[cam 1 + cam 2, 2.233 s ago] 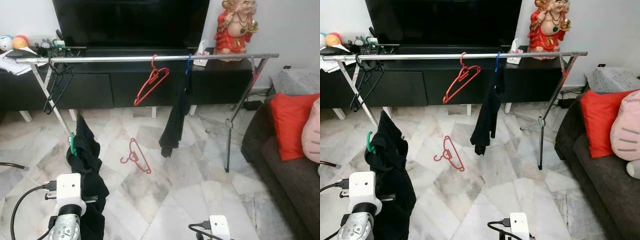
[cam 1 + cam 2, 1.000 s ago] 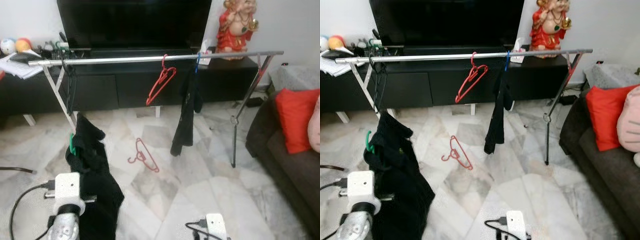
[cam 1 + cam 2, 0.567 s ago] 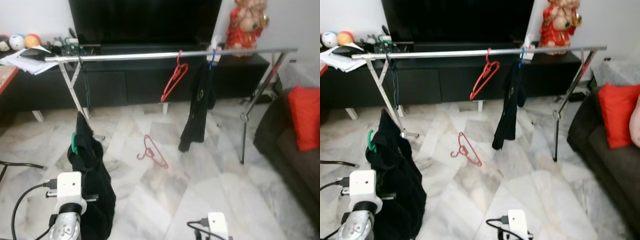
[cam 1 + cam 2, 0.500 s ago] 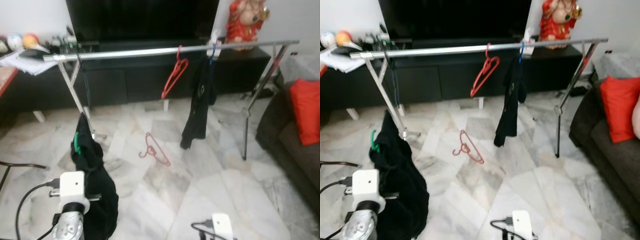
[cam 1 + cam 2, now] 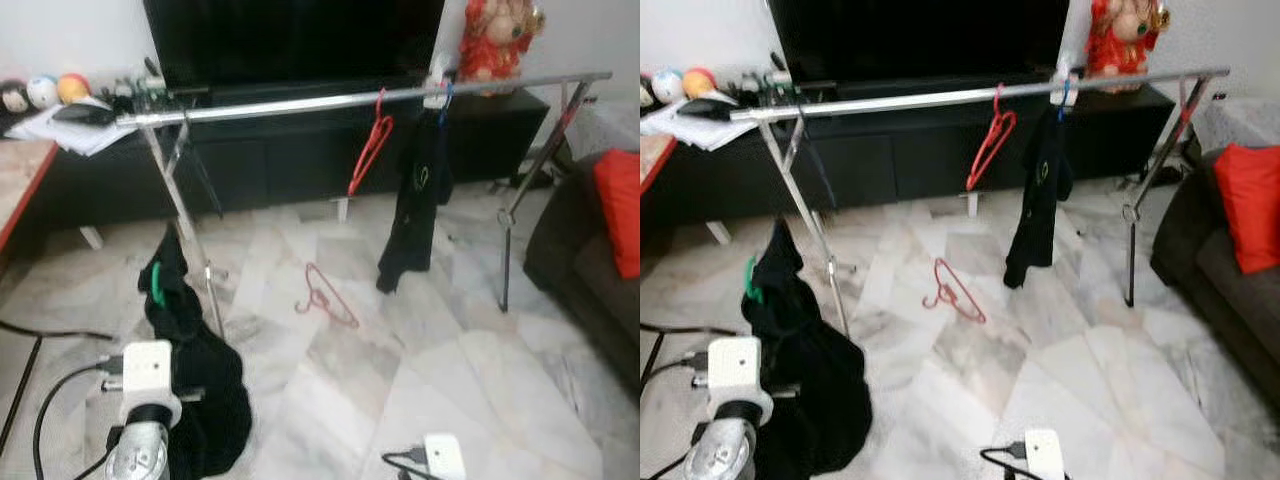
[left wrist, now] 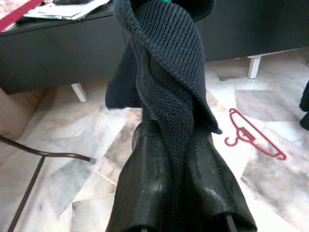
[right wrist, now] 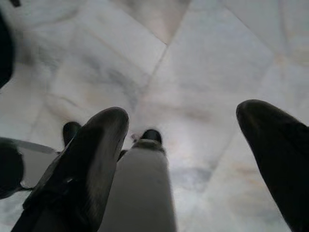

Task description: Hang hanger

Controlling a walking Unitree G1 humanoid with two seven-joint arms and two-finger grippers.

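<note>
Low on the robot's left, the left gripper (image 6: 176, 145) has its fingers (image 6: 145, 179) clenched on a dark knitted garment (image 5: 190, 370), the cloth pinched between them and rising in folds above them in the left wrist view. A green hanger (image 5: 154, 285) pokes its hook out near the top of that garment, which hangs in a bundle down to the marble floor (image 5: 400, 380) in front of the left leg of the drying rack. On the far left, papers (image 5: 75, 125) and small coloured balls (image 5: 45, 90) lie on a low black TV cabinet (image 5: 280, 150), with a dark screen (image 5: 290, 40) above it.

Across the middle runs the rack's silver rail (image 5: 300, 103), propped on crossed legs at each end. A red hanger (image 5: 369, 145) hangs from the rail right of centre, empty, and just beside it on the right a black garment (image 5: 415, 205) hangs from a blue hook. Below and between them, a second red hanger (image 5: 325, 297) lies flat on the floor, well apart from both grippers.

Lower right, the right gripper (image 7: 181, 130) points at bare floor with its fingers (image 7: 91, 150) spread wide and nothing between them. Farther right stand a red figurine (image 5: 495, 40) on the cabinet and a dark sofa (image 5: 590, 270) with a red cushion (image 5: 620, 205).
</note>
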